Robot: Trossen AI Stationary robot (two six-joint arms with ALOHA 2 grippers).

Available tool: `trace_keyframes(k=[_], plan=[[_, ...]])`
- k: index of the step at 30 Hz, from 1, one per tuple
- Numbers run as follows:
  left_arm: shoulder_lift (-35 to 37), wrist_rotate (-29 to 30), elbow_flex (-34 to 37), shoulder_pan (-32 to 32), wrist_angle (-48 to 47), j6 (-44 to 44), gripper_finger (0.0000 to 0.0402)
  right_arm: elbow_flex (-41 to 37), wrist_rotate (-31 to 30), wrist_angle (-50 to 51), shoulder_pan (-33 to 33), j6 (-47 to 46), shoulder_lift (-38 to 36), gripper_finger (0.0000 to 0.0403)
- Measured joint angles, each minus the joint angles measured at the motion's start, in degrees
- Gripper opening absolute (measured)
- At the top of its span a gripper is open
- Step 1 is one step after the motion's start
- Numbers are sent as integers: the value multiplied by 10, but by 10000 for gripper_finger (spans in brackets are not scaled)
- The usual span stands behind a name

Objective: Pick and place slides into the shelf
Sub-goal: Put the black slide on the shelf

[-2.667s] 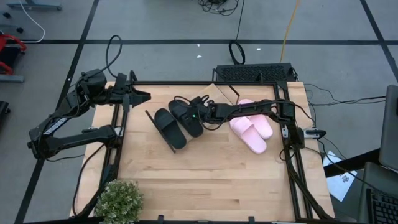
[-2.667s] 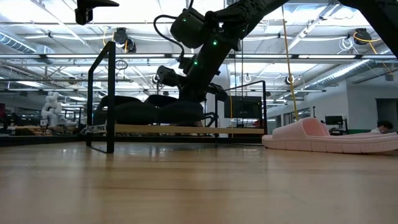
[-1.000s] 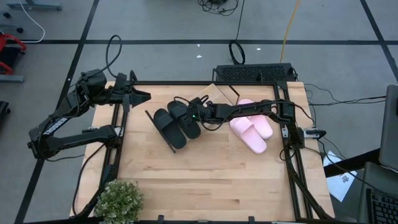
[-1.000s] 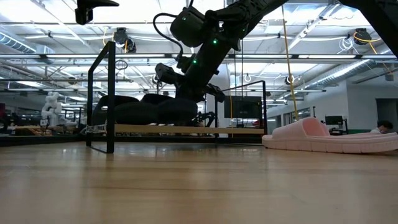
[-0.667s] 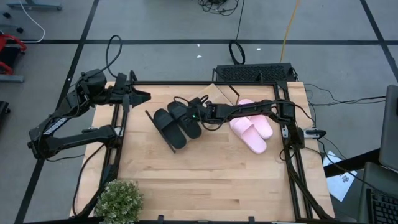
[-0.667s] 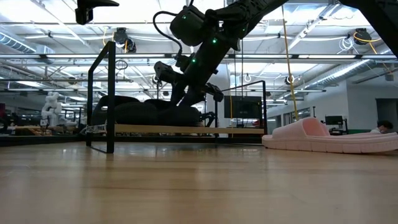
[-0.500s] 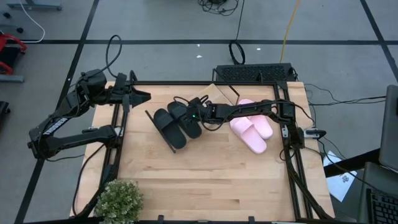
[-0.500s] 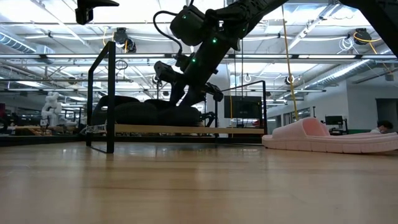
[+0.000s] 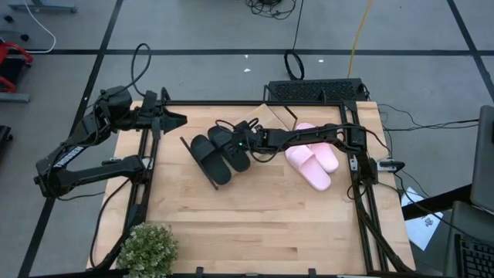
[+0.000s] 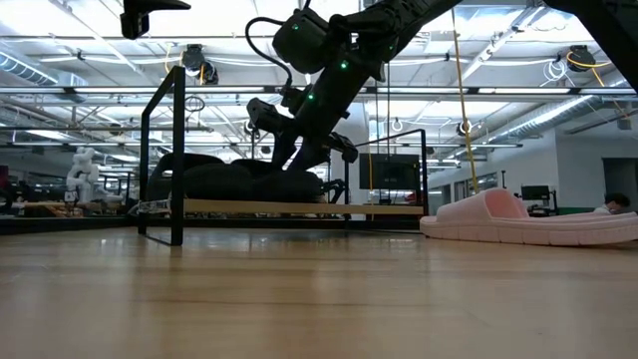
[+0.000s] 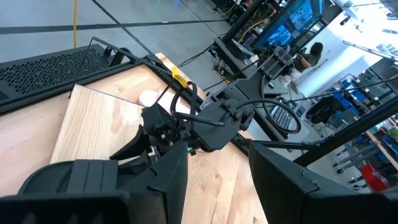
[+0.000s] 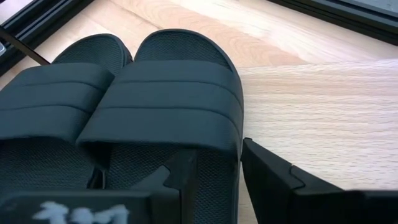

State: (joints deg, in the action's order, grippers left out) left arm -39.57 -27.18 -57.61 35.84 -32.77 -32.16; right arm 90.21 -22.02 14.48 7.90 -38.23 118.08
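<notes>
The right jaws have opened a little lately: right gripper (image 9: 245,144), fingers parted astride the second black slide (image 9: 231,147) on the shelf (image 10: 299,207), should release and withdraw toward the pink slides (image 9: 312,157).

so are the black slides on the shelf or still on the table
On the shelf. In the low view both black slides rest on the shelf board, raised above the table.

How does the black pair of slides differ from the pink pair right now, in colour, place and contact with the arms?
The black slides are dark and sit on the shelf, raised off the table; the pink slides are pale and lie flat on the tabletop, right of the shelf. The right gripper is at the black pair, one finger under a strap; nothing touches the pink pair. Both pairs lie side by side, soles down.
</notes>
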Motion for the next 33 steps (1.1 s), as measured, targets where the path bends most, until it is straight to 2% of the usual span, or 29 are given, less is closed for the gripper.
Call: trace_keyframes(k=[18,33], plan=[[0,0,0,0,0,4,165,-1,58,-1,4,-1,-10,114],[0,0,0,0,0,6,165,-1,59,-5,4,11,-31,114]])
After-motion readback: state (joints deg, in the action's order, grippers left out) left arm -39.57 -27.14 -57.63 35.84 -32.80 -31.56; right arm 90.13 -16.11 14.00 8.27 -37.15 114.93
